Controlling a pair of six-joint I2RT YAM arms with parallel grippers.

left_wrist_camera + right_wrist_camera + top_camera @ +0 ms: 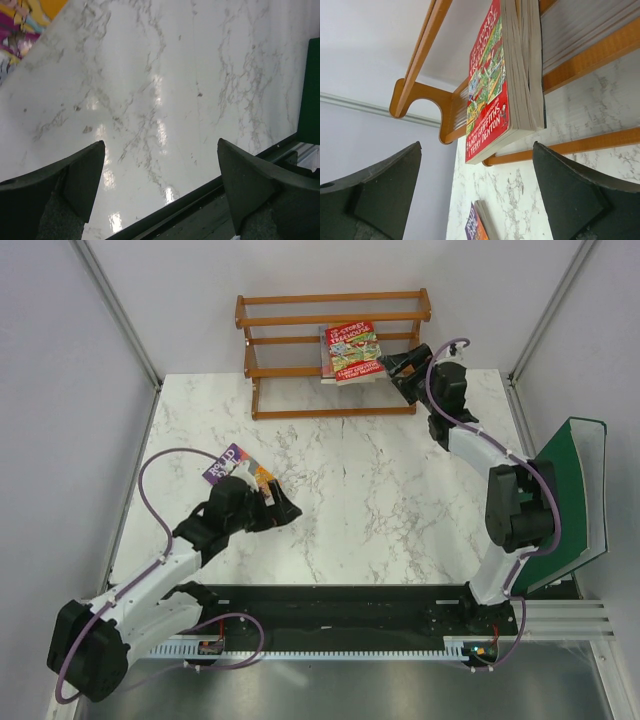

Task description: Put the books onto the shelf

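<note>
On the middle tier of the brown wooden shelf (pixel 333 336) a red cartoon-covered book (pixel 351 350) leans against at least one other book (pixel 532 65). My right gripper (pixel 388 368) stands open just to its right, off the books; in the right wrist view the red book (pixel 490 95) sits beyond the fingertips with nothing between them (pixel 476 146). The purple and orange Roald Dahl book (pixel 230 464) lies flat on the table at the left. My left gripper (pixel 292 508) hovers open beside it, empty (pixel 160 141), and only the book's corner (pixel 20 20) shows.
A large green binder (pixel 570 500) leans upright at the table's right edge beside the right arm. Grey walls close in the white marble table (pixel 380 490) on the left, back and right. A black rail (pixel 330 600) runs along the near edge.
</note>
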